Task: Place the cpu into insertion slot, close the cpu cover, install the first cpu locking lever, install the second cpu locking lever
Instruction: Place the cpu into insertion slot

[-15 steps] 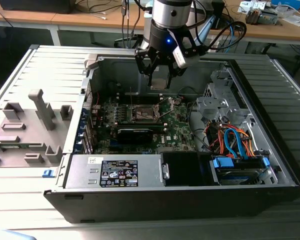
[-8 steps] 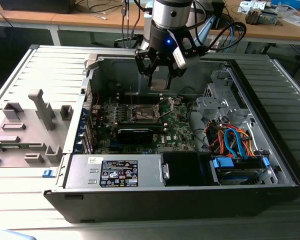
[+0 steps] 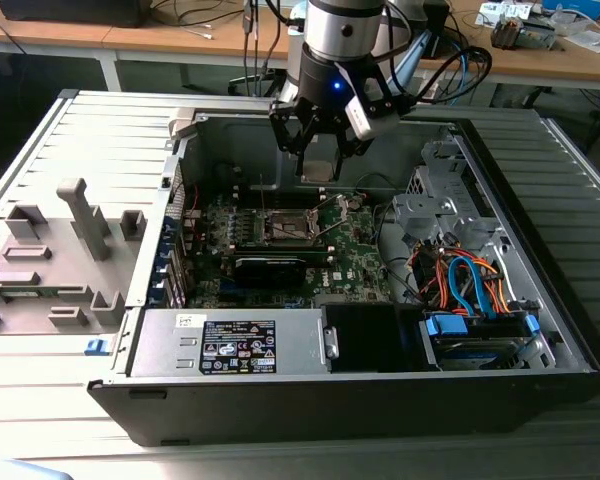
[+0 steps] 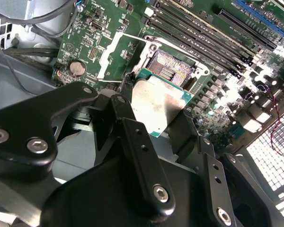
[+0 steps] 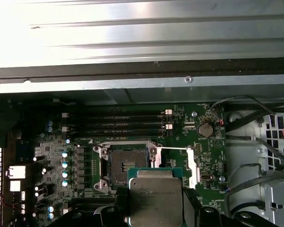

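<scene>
I hold the cpu up over the open computer case (image 3: 540,330).
My gripper (image 3: 320,160) pinches the cpu (image 5: 156,201) by its edges, and the chip lies flat. The insertion slot (image 5: 128,165) sits bare on the green board (image 5: 206,156), lower down and not right under the chip. In the exterior view it is a little to the exterior view's left of my gripper.

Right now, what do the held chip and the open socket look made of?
The cpu: dull silver metal lid, softly glaring, on a green laminate edge. The insertion slot: bright silver rim, probably steel; contact field brownish, perhaps gold-plated pins.
</scene>
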Motion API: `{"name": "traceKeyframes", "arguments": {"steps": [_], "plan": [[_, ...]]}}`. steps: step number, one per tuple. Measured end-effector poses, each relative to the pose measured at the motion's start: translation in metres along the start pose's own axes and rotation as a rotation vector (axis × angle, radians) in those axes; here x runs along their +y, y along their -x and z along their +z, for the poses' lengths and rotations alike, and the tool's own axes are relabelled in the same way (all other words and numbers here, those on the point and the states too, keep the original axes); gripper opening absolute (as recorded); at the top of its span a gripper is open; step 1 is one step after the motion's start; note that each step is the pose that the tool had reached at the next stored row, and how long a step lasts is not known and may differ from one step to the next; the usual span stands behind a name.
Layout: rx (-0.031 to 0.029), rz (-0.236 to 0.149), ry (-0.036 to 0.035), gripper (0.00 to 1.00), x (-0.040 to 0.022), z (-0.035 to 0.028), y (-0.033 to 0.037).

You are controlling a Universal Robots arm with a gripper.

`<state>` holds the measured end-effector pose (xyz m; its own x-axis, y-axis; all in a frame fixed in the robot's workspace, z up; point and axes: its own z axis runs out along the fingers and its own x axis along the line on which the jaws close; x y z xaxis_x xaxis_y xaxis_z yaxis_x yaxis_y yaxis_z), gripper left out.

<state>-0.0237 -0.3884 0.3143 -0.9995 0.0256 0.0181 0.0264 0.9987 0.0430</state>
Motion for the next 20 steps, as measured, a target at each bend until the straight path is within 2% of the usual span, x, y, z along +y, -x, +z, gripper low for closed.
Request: {"name": "traceKeyframes", "arguments": {"steps": [2,3,20], "plan": [[0.0000,0.000,-0.0004,0.55,-0.0003,0.0019,0.0000],[0.0000,0.000,-0.0003,0.55,-0.0026,0.0033,0.0001],[0.0000,0.000,-0.0004,0.55,-0.0052,0.0055,0.0002]]}}
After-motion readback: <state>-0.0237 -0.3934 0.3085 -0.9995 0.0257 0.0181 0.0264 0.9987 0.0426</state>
